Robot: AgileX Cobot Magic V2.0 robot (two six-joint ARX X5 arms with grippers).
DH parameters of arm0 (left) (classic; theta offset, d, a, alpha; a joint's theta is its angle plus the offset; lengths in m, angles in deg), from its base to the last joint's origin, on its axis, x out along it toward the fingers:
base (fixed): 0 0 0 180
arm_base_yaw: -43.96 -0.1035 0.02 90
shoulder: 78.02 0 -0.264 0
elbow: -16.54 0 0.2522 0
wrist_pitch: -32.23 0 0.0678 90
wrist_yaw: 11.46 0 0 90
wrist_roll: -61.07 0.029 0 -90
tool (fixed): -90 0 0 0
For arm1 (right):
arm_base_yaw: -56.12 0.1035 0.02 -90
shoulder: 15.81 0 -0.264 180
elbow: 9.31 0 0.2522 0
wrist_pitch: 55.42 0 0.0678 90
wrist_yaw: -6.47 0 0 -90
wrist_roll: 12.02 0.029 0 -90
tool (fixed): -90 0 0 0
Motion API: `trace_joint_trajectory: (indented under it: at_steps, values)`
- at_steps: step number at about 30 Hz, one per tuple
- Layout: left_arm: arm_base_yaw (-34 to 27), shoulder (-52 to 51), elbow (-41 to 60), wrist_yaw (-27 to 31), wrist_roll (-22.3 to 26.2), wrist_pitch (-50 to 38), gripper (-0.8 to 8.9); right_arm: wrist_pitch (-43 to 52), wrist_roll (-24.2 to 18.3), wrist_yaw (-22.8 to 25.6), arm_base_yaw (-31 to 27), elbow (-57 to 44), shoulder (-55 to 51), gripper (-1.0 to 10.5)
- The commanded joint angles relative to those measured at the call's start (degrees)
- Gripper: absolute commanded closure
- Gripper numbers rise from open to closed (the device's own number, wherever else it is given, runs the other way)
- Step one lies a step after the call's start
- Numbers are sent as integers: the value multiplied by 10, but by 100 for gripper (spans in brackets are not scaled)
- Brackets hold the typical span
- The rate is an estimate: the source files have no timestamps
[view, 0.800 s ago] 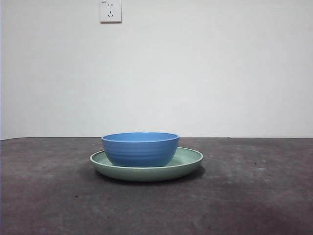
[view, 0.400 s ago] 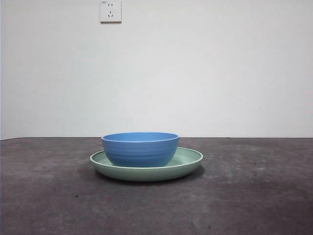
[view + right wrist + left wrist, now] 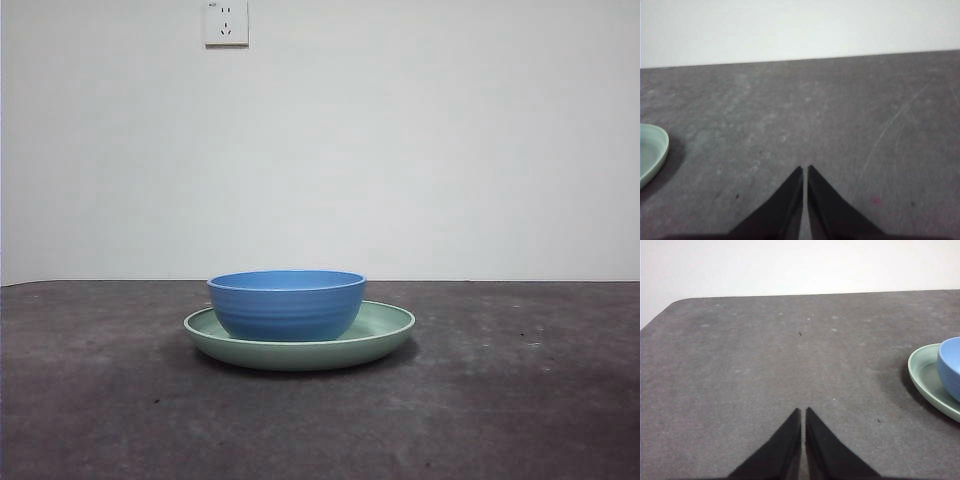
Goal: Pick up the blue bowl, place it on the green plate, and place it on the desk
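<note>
The blue bowl [image 3: 287, 303] stands upright on the green plate [image 3: 385, 328], toward the plate's left side, in the middle of the dark desk [image 3: 520, 400]. Neither arm shows in the front view. In the left wrist view my left gripper [image 3: 803, 412] is shut over bare desk, with the green plate [image 3: 925, 380] and the blue bowl [image 3: 951, 367] cut off by the frame edge, well apart from it. My right gripper [image 3: 804, 170] is shut too, above bare desk, and only an edge of the green plate [image 3: 651, 150] shows, well apart from it.
A white wall stands behind the desk's far edge, with a white socket [image 3: 226, 22] high on it. The desk's rounded corner [image 3: 670, 307] appears in the left wrist view.
</note>
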Motion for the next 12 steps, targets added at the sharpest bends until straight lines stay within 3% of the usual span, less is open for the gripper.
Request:
trace_joint_trajectory:
  at_steps: [1, 12]
  values:
    - [-1, -1, 12, 1, -2, 4, 799, -19, 9, 3, -1, -3, -1, 938]
    - [-1, -1, 12, 1, -2, 4, 799, -8, 8, -2, -1, -2, -1, 938]
